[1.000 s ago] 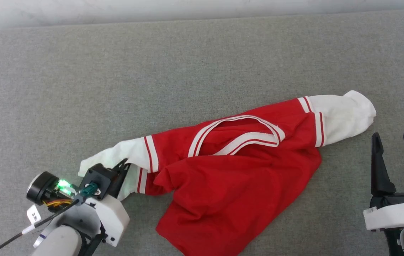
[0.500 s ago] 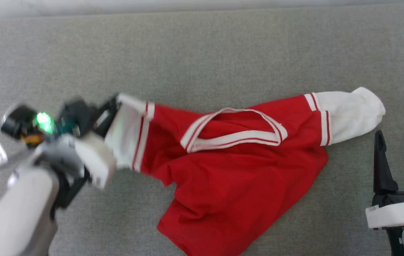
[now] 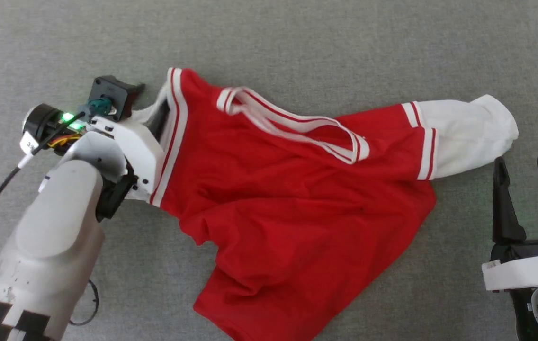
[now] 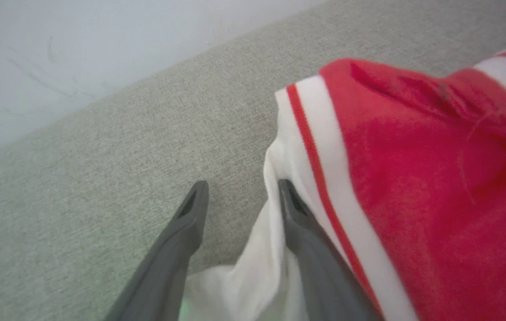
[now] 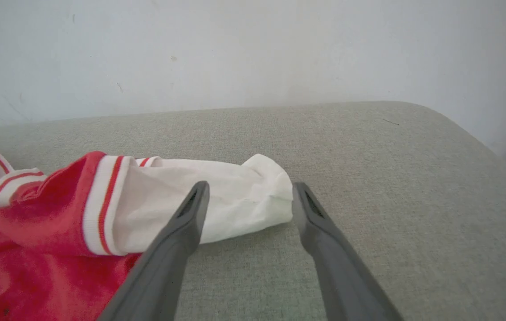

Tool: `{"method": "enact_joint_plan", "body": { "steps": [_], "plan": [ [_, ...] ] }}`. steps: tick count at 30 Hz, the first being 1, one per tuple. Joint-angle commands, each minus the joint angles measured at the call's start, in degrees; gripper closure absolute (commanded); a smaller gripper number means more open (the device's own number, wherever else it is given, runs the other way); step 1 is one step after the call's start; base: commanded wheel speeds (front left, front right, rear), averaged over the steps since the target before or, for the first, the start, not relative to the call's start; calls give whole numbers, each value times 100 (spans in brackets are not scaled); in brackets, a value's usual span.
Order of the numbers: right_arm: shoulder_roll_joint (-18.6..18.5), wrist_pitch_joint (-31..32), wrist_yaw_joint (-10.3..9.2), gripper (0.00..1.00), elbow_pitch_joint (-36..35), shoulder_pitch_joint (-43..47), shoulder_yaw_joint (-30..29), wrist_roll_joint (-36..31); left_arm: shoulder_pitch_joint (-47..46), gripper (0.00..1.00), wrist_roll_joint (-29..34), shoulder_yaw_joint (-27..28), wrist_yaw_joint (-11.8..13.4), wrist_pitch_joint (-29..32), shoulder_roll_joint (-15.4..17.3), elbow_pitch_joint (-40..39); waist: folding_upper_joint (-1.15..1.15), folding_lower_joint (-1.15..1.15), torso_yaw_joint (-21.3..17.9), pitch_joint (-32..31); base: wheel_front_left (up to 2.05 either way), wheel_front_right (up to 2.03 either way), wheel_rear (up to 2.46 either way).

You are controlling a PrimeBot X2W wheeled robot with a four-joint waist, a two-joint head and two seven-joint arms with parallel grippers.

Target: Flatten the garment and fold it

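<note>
1. Sprawling across frame centre, the garment (image 3: 297, 199) lies on the grey fabric surface (image 3: 297, 42).
2. My left end effector (image 4: 239, 191), fingers parted, touches its white sleeve (image 4: 253, 276).
3. My right end effector (image 3: 521, 163) stands open, lower right.

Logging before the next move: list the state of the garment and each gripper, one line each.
garment: unfolded, crumpled, lying on the grey surface.
left gripper: open, the garment's white fabric against it.
right gripper: open, empty, near the garment's other white sleeve end.
</note>
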Motion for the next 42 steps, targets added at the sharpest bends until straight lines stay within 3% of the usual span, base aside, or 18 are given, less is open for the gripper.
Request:
{"method": "enact_joint_plan", "body": {
  "steps": [1,8,13,20,27,35,40,41,42],
  "plan": [
    [9,-38,-5,0,21,-55,-32,-36,-134,0,-2,-22,-13,-191,-53,200,0,-1,-8,16,0,0,0],
    [9,10,-5,0,65,-16,-41,-89,-156,0,5,14,151,-741,-190,390,0,-1,256,-334,0,0,0],
    [9,66,-5,0,102,56,-20,-98,102,0,-81,134,408,-695,-144,194,0,-1,358,-634,0,0,0],
    [9,157,-5,0,57,282,-60,-55,1237,0,-549,289,757,327,67,-665,0,-1,461,-781,0,0,0],
    [9,258,-5,0,-97,258,-17,-102,1682,0,-826,348,923,777,107,-1132,0,-1,438,-598,0,0,0],
    [9,295,-5,0,-111,241,2,-106,1685,0,-1635,476,679,1347,-187,-1160,0,-1,306,-447,0,0,0],
    [9,254,-5,0,-52,219,23,-64,1688,0,-2008,458,529,1828,-207,-1387,0,-1,288,-375,0,0,0],
    [9,246,-5,0,-40,205,33,-57,1681,2,-1971,430,557,1920,-151,-1384,0,-1,284,-359,0,0,0],
    [9,238,-5,0,-28,189,43,-51,1676,28,-1933,416,615,2000,-108,-1355,0,-1,281,-345,0,0,0]
  ]
}}
